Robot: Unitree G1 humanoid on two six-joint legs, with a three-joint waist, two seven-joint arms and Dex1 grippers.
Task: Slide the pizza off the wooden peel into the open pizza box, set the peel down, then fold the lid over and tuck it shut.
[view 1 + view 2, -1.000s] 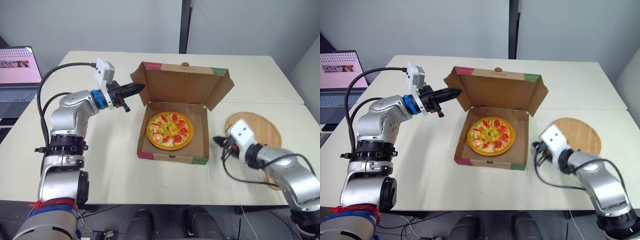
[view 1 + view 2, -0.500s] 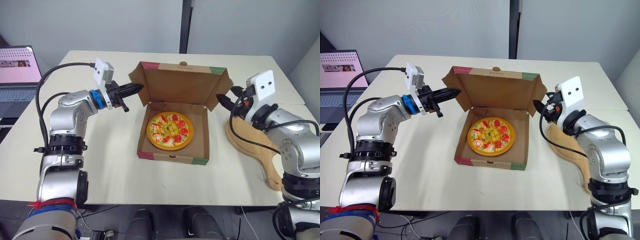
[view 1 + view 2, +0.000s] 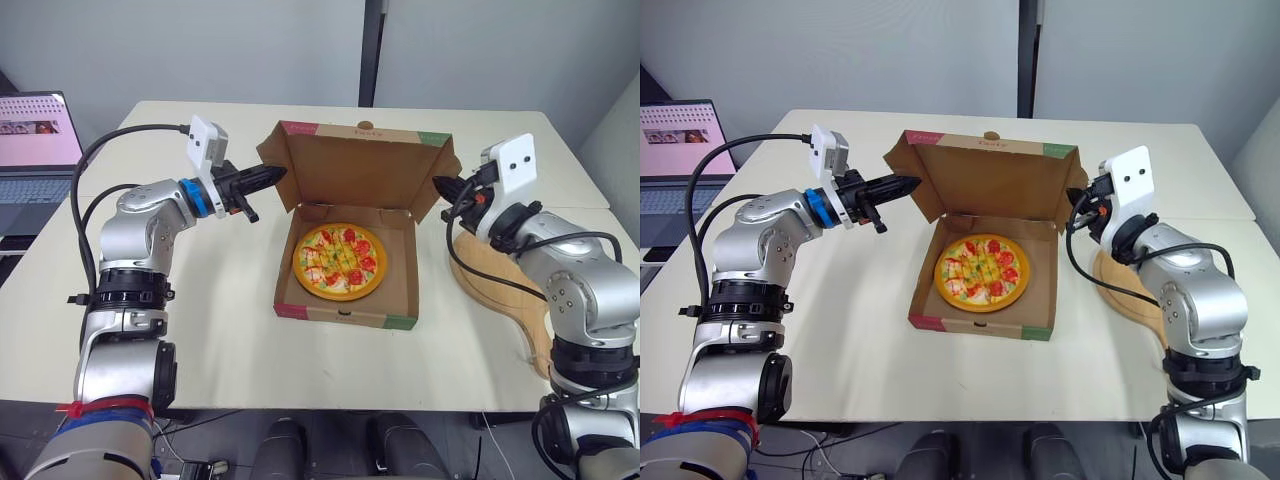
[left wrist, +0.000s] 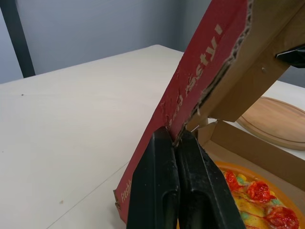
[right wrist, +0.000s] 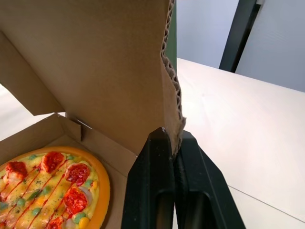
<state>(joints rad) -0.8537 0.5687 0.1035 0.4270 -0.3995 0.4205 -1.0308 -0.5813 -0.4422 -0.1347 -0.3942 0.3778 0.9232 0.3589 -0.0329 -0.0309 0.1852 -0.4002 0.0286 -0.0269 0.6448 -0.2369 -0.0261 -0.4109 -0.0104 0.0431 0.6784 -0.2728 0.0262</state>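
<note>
Right fingers point(image 5: 152, 191) moved onto lid point(image 3: 360, 170) edge; left flap point(image 4: 190, 95) reads "Fresh".

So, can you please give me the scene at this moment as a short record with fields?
pizza: lying flat inside the box
box: open, on the table
lid: standing upright at the back of the box
left gripper: shut on the lid's left side flap
right gripper: shut on the lid's right side flap
peel: lying on the table to the right of the box, nothing on it
laptop: open, off to the left of the table
steps left: fold the lid over and tuck it shut
</note>
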